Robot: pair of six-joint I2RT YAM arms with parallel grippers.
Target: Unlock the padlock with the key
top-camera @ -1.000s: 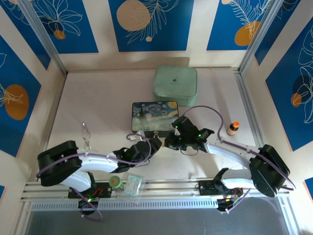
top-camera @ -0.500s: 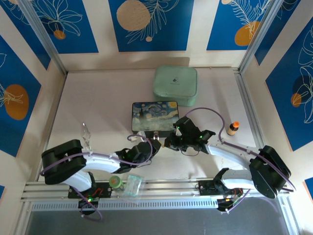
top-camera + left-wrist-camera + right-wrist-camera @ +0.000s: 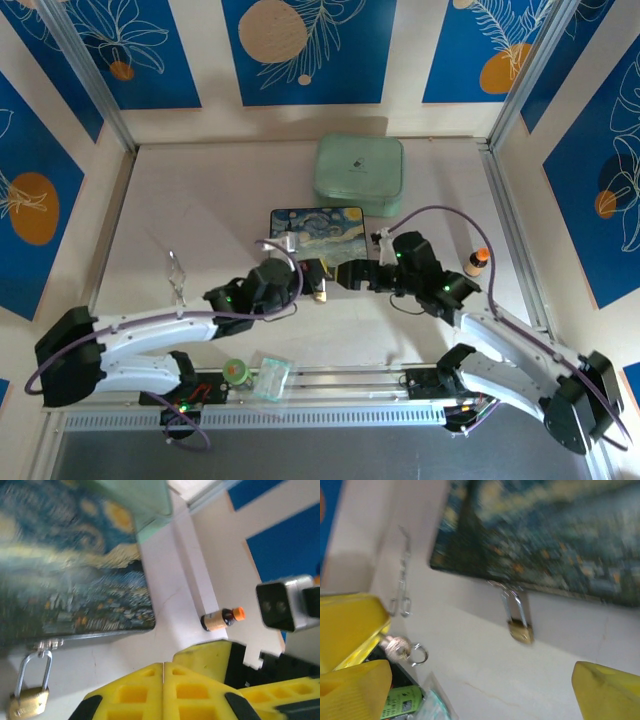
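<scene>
At the front edge of the painted box (image 3: 318, 232), both arms are now stretched out further than in the top views from a second and half a second ago. There they sit folded, grippers nose to nose just short of the box. Now the left gripper (image 3: 163, 672) sits further forward, and the right gripper (image 3: 345, 275) is up by the box's near right corner. The pair still face each other, close to the lock.

The padlock (image 3: 521, 631) is not held. Its silver shackle is threaded through the box's hasp (image 3: 47, 643), closed, and the brass body lies on the table (image 3: 200, 210) just in front of the box.

The left gripper's yellow fingers are pressed flat together along one seam. The key (image 3: 395, 646), with a small ring on its head, sticks out beside yellow fingertips at the left of the right wrist view. I judge that the left gripper pinches it, though the pinch itself is hidden. The right gripper's fingers (image 3: 607, 692) stand wide apart, with the padlock lying in the gap ahead of them.

My reading is that the meeting of the grippers is over and the approach to the lock is under way, with none of the unlocking done yet. The open right gripper probably has to steady the little brass body next, so the key can find the keyhole. No view shows the keyhole, and both wrist views are blurred.
</scene>
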